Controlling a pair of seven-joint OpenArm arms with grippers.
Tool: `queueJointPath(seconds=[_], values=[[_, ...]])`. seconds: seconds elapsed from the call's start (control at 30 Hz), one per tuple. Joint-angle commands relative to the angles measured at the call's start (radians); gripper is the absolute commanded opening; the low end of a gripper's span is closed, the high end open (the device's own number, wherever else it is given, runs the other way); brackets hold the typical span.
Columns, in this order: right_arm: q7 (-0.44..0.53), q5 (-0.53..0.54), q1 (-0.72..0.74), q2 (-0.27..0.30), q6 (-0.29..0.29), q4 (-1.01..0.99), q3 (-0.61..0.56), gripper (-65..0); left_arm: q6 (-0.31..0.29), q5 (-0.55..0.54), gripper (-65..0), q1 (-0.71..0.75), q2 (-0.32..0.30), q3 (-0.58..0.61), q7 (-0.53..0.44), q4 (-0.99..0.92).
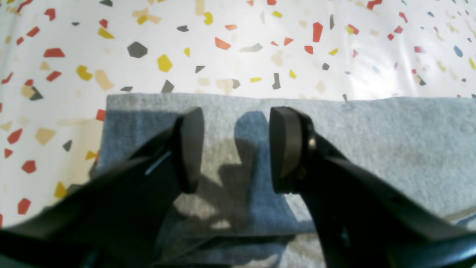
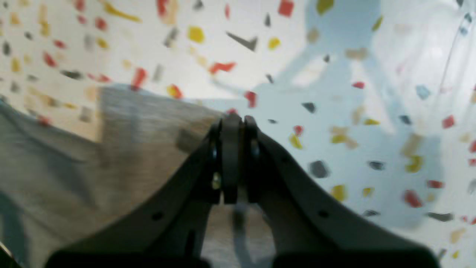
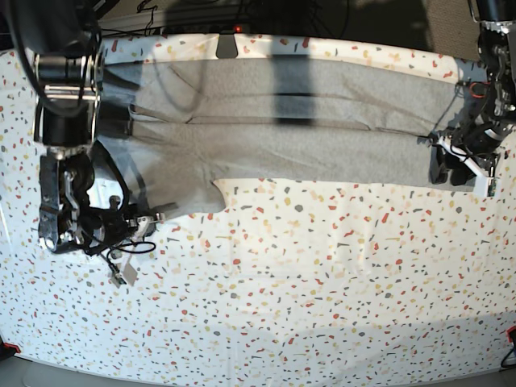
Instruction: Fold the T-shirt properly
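1. So, at the left of the base view the right gripper point(image 3: 157, 216) is seen pinched together on the T-shirt point(image 3: 266, 137) at its lower corner edge.
2. The grey shirt is spread wide across the far side of the speckled table point(image 3: 306, 282); lots of bare tabletop is left in front.
3. Over on the right, the left gripper point(image 1: 236, 149) is held with jaws apart above the shirt's straight folded edge.

The T-shirt point(image 3: 274, 129) lay spread along the table's point(image 3: 306, 306) far edge, the right gripper point(image 3: 157, 216) at its near-left corner, the left gripper point(image 3: 451, 165) at its right end.
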Motion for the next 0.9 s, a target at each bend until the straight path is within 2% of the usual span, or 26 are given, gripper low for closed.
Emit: queueJointPath(seconds=[0.0,0.13,0.4,0.53,0.73,0.87], values=[[-0.004,0.032,-0.011,0.011,0.005,0.067,0.004,-65.0,-0.004,-0.014,-36.9,-0.011,-0.018,-0.007,-0.023,0.018],[-0.079,0.16,-0.15,0.011,0.005,0.282,0.004,-65.0,-0.004,-0.014,-36.9,-0.011,-0.018,-0.007,-0.023,0.018],[-0.09,0.365,-0.383,0.01,0.005,0.576,0.004,-65.0,-0.004,-0.014,-36.9,-0.011,-0.018,-0.007,-0.023,0.018],[-0.106,0.43,-0.471,0.008,0.005,0.641,0.004,-65.0,-0.004,-0.013,-36.9,-0.011,-0.018,-0.007,-0.023,0.018],[-0.094,0.436,-0.566,0.008,0.005,0.661,0.004,-65.0,-0.004,-0.014,-36.9,-0.011,-0.018,-0.007,-0.023,0.018],[-0.088,0.494,-0.604,0.008,0.005,0.661,0.004,-65.0,-0.004,-0.013,-36.9,-0.011,-0.018,-0.007,-0.023,0.018]])
